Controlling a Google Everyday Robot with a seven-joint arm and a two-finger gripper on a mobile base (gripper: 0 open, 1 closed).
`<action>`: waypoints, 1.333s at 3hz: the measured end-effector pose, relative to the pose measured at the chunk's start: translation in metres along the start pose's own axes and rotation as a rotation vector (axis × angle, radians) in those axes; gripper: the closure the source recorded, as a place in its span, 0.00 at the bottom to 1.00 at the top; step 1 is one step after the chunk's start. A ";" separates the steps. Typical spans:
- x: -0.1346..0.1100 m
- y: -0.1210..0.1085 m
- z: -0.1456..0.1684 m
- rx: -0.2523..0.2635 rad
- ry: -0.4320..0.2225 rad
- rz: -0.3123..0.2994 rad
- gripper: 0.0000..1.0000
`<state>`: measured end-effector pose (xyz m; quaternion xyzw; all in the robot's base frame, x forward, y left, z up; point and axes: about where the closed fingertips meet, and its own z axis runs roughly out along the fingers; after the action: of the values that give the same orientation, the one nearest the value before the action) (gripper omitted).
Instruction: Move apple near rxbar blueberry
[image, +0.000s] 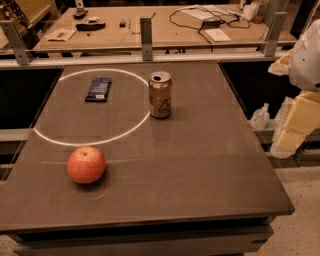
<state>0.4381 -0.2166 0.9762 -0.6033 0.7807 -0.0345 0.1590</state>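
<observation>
**My gripper (298, 121) hung well right of the can (160, 94); it was wide open.**
Apple (86, 164) lay front-left of the can, rxbar blueberry (98, 89) back-left. Risk: my reach across could topple the can or set the apple rolling.

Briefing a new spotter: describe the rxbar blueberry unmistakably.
On the dark table, with the gripper beyond its right edge, look inside the white ring, far left. The rxbar blueberry lies there: flat and navy-wrapped, unlike the upright gold can and round apple.
</observation>
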 end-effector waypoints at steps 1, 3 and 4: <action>0.000 0.000 0.000 0.000 0.000 0.000 0.00; -0.033 0.019 -0.006 -0.101 -0.190 -0.068 0.00; -0.061 0.034 -0.010 -0.146 -0.285 -0.106 0.00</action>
<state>0.4175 -0.1512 0.9901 -0.6525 0.7177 0.0999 0.2216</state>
